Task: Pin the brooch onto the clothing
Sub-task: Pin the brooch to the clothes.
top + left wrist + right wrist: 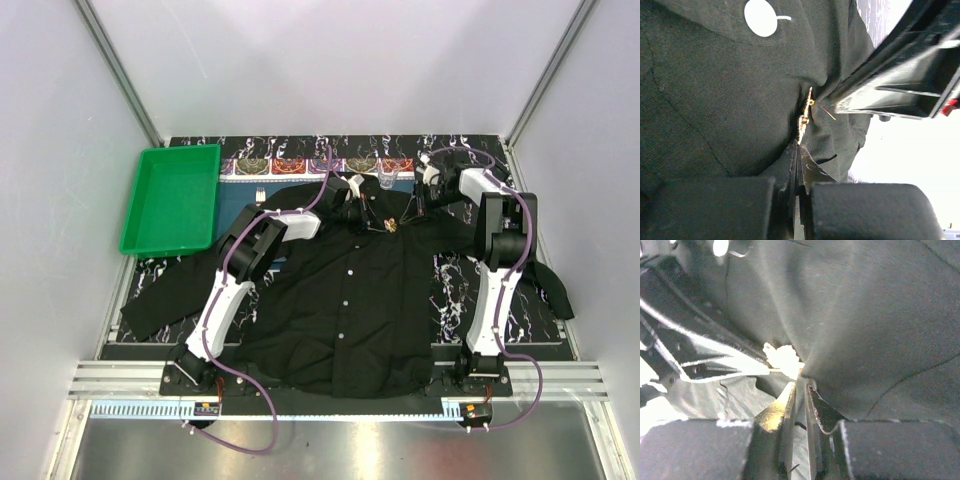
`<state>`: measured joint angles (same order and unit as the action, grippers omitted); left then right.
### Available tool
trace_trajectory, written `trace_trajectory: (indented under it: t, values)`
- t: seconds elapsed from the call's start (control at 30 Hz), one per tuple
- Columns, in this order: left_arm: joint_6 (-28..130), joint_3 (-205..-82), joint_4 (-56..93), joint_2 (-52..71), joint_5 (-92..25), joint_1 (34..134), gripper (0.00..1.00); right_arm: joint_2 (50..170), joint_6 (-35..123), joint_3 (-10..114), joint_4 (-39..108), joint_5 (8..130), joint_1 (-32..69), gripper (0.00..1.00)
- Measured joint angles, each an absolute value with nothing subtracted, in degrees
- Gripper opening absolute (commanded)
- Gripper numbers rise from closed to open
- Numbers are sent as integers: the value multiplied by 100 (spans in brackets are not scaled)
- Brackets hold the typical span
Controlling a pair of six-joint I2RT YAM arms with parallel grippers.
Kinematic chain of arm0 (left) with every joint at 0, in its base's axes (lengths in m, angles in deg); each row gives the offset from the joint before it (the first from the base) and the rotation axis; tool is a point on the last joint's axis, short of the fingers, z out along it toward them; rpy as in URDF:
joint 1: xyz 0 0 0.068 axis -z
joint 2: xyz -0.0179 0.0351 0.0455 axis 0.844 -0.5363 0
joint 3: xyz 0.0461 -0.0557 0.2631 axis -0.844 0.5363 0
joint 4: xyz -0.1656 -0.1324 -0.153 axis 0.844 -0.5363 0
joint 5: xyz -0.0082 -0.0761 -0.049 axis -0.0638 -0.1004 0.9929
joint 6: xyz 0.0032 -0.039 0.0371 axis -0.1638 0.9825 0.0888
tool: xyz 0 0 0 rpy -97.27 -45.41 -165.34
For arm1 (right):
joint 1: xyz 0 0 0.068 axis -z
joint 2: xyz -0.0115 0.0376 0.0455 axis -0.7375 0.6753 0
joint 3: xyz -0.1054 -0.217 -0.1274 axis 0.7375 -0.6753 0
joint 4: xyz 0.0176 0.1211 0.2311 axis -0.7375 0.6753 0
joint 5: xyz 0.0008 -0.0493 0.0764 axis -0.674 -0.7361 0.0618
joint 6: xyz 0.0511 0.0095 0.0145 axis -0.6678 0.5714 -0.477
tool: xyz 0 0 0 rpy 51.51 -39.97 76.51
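The black shirt [345, 310] lies spread on the table, front up. The tiny golden brooch [392, 227] sits at its upper chest, between both grippers. In the left wrist view the brooch [804, 117] stands edge-on against a fabric fold. My left gripper [799, 148] is shut, its tips meeting the brooch's lower end. In the right wrist view the brooch [782, 357] glows bright just beyond my right gripper [801, 387]. That gripper is slightly open, with nothing between its fingers. The left gripper's fingers [725, 366] reach the brooch from the left.
A green tray [172, 200] stands at the back left. A patterned placemat [300, 162] lies behind the collar, with a small clear cup [386, 182] on it. The shirt's sleeve [548, 285] trails past the right arm. A white button [760, 17] shows near the brooch.
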<state>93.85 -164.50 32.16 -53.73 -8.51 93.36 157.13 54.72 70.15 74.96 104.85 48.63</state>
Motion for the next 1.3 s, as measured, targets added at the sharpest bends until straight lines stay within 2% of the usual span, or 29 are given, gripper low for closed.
trace_trajectory:
  t: [0.23, 0.43, 0.63, 0.93, 1.3]
  values:
    - [9385, -16450, 3214, -5373, -848, 9336, 0, 14898, 7912, 6864, 7601, 10395, 4863, 18]
    - [9385, -16450, 3214, -5373, -848, 9336, 0, 14148, 10432, 5933, 7408, 10537, 4863, 14]
    - [9385, -16450, 3214, -5373, -846, 9336, 0, 14096, 12097, 5492, 7258, 10686, 4841, 13]
    - [9387, -16450, 3214, -5373, -842, 9336, 0, 14185, 13282, 5494, 7063, 10924, 4550, 10]
    - [9389, -16450, 3216, -5373, -827, 9336, 0, 14505, 13815, 5492, 6928, 11046, 4456, 9]
